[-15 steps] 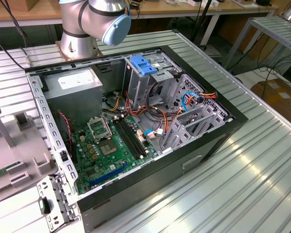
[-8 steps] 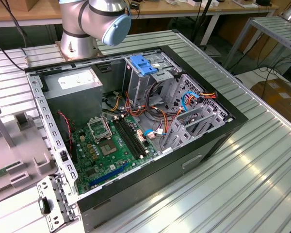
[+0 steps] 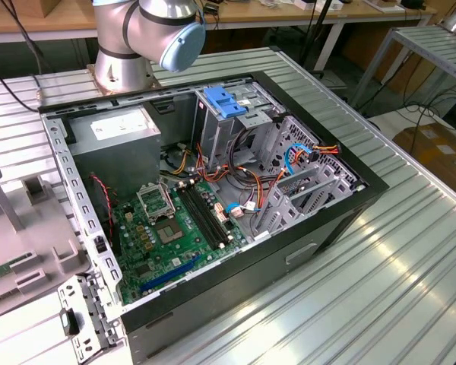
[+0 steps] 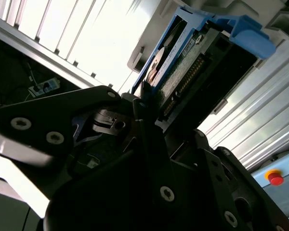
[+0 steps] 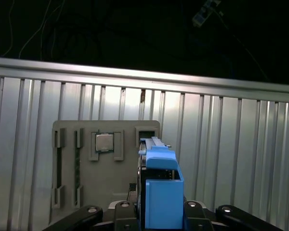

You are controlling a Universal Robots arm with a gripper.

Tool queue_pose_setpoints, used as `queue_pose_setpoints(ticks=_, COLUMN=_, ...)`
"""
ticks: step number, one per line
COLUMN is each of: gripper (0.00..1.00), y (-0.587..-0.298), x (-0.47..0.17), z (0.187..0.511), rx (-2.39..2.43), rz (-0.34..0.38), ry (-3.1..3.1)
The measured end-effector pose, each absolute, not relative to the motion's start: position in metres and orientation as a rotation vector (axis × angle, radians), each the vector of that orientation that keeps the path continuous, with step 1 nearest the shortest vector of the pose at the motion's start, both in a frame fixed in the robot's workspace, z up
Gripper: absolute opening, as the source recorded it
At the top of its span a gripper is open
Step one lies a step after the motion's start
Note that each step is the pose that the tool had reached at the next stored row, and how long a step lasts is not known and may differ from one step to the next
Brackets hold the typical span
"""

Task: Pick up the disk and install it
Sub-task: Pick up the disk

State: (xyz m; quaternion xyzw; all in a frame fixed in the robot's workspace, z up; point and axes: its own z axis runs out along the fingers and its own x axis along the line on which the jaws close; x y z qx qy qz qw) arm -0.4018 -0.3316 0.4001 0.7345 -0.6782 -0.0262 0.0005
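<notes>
Claw (image 5: 161, 219) pinching the disk (image 5: 161, 190) by its blue carrier.
In the first wrist view a grey tray (image 5: 106, 192) lies beyond it on a ribbed metal table (image 5: 241, 159).

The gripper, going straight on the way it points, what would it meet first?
Probably the gray tray beyond the disk the gripper holds, on the ribbed table; depth is unclear.
</notes>
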Motion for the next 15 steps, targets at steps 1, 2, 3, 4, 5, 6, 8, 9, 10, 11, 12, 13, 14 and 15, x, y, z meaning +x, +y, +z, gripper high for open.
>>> queue_pose_setpoints(ticks=1, gripper=0.36, y=-0.3316, x=-0.4018, z=0.4012, rx=2.307, rz=-0.082, ry=-2.130)
queue_pose_setpoints(ticks=2, gripper=0.36, y=-0.3316, x=-0.4018, z=0.4019, rx=2.307, rz=-0.082, ry=-2.130)
queue_pose_setpoints(ticks=3, gripper=0.36, y=-0.3316, x=-0.4018, z=0.4025, rx=2.307, rz=-0.082, ry=-2.130)
queue_pose_setpoints(ticks=4, gripper=0.36, y=-0.3316, x=-0.4018, z=0.4033, rx=2.307, rz=-0.082, ry=-2.130)
queue_pose_setpoints(ticks=5, gripper=0.36, y=-0.3316, x=-0.4018, z=0.4039, rx=2.307, rz=-0.082, ry=-2.130)
queue_pose_setpoints(ticks=6, gripper=0.36, y=-0.3316, x=-0.4018, z=0.4044, rx=2.307, rz=-0.082, ry=-2.130)
queue_pose_setpoints(ticks=8, gripper=0.36, y=-0.3316, x=-0.4018, z=0.4055, rx=2.307, rz=-0.082, ry=-2.130)
queue_pose_setpoints(ticks=9, gripper=0.36, y=-0.3316, x=-0.4018, z=0.4063, rx=2.307, rz=-0.082, ry=-2.130)
queue_pose_setpoints(ticks=10, gripper=0.36, y=-0.3316, x=-0.4018, z=0.4069, rx=2.307, rz=-0.082, ry=-2.130)
queue_pose_setpoints(ticks=11, gripper=0.36, y=-0.3317, x=-0.4018, z=0.4077, rx=2.307, rz=-0.082, ry=-2.130)
queue_pose_setpoints(ticks=12, gripper=0.36, y=-0.3316, x=-0.4018, z=0.4083, rx=2.307, rz=-0.082, ry=-2.130)
queue_pose_setpoints(ticks=13, gripper=0.36, y=-0.3316, x=-0.4018, z=0.4090, rx=2.307, rz=-0.082, ry=-2.130)
queue_pose_setpoints(ticks=14, gripper=0.36, y=-0.3316, x=-0.4018, z=0.4096, rx=2.307, rz=-0.082, ry=-2.130)
queue_pose_setpoints(ticks=15, gripper=0.36, y=-0.3316, x=-0.4018, z=0.4104, rx=2.307, rz=-0.082, ry=-2.130)
